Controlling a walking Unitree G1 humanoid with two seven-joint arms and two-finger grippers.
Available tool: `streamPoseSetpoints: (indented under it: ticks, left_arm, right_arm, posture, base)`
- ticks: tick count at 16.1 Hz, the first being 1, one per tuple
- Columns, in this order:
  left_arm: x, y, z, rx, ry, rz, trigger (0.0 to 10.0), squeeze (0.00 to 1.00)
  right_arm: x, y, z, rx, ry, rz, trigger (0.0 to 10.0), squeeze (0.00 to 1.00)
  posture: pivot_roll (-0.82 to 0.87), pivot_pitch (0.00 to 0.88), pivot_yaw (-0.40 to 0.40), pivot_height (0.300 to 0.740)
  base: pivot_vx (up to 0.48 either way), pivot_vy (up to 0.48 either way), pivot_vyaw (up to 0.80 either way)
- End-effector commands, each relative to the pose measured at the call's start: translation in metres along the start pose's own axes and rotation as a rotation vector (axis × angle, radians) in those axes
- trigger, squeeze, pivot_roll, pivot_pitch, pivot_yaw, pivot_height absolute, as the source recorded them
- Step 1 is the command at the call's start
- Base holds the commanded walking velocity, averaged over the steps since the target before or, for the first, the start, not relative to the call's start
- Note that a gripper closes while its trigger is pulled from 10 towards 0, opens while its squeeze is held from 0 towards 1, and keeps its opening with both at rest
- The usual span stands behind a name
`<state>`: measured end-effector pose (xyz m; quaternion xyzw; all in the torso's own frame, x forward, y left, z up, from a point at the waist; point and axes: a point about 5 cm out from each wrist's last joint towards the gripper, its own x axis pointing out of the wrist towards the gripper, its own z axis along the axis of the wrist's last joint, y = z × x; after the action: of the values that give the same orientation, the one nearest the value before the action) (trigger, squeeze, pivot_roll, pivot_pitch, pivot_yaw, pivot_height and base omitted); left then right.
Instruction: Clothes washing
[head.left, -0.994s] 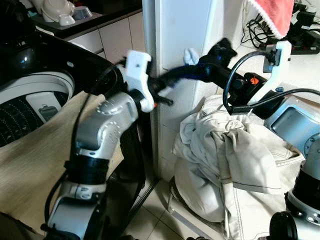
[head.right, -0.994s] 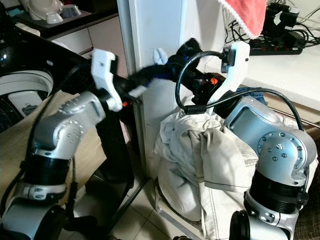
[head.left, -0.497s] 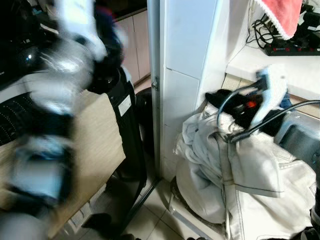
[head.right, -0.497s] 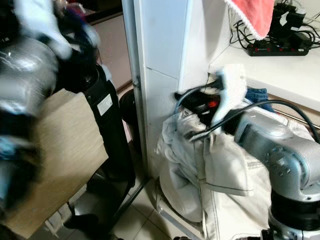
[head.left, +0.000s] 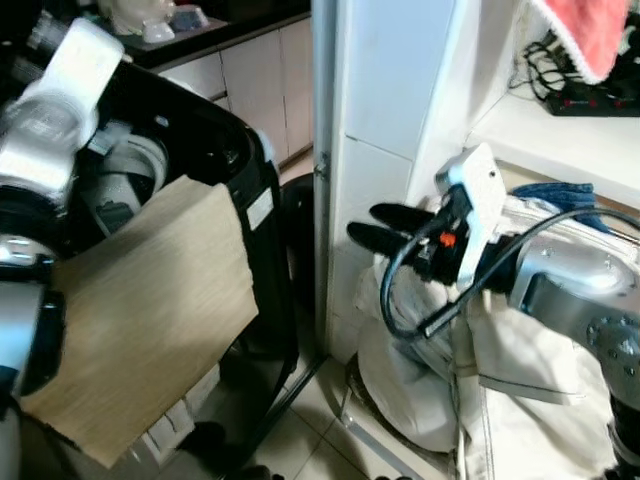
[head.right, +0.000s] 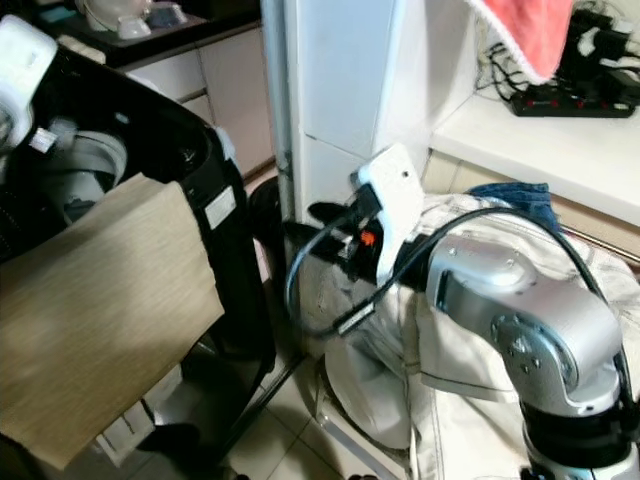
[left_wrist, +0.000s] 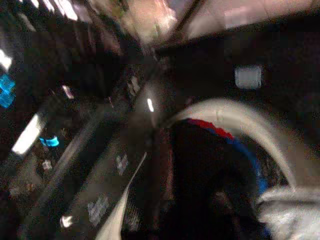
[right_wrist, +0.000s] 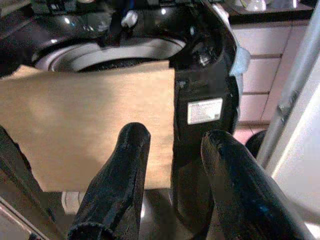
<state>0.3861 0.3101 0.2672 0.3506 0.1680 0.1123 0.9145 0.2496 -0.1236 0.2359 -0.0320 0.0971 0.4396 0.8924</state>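
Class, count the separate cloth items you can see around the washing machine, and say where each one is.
5: a tan cloth draped over the washer's front, a dark garment with red and blue at the washer's drum, a white garment pile under the right arm, a blue item behind that pile, and a red towel hanging above the counter. More may be hidden.

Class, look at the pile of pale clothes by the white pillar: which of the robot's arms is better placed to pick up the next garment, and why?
Probably the right. The right gripper hangs open just above the pale clothes pile, while the left arm is over at the washing machine.

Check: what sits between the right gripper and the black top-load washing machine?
Nothing solid: in the right wrist view the right gripper points across open air at the black washing machine, with the tan cloth draped over its rim.
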Motion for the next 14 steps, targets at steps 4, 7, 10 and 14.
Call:
streamPoseSetpoints:
  ticks: [4,7,10,14]
  left_arm:
    - [0.0,0.007,-0.013,0.073,0.091,-0.041,10.0,1.0]
    - [0.001,0.006,-0.017,0.098,0.126,-0.077,10.0,1.0]
    - [0.001,0.006,-0.025,0.168,0.145,-0.066,10.0,1.0]
    - [0.002,-0.01,-0.034,0.3,0.192,-0.228,10.0,1.0]
  right_arm:
    - [0.0,0.003,0.0,-0.035,0.008,0.008,10.0,0.0]
    - [0.0,0.0,-0.001,-0.046,0.016,-0.004,10.0,0.0]
    - [0.002,-0.009,-0.002,-0.023,0.019,-0.09,10.0,0.0]
    - [0.001,-0.015,-0.007,-0.048,0.051,-0.146,10.0,0.0]
  posture:
    - [-0.07,0.0,0.051,0.74]
    - [-0.07,0.0,0.051,0.74]
    - [-0.07,0.0,0.058,0.74]
    - [-0.07,0.0,0.071,0.74]
  base:
    - [0.0,0.0,0.0]
    - [0.0,0.0,0.0]
    - [0.0,0.0,0.0]
    - [0.0,0.0,0.0]
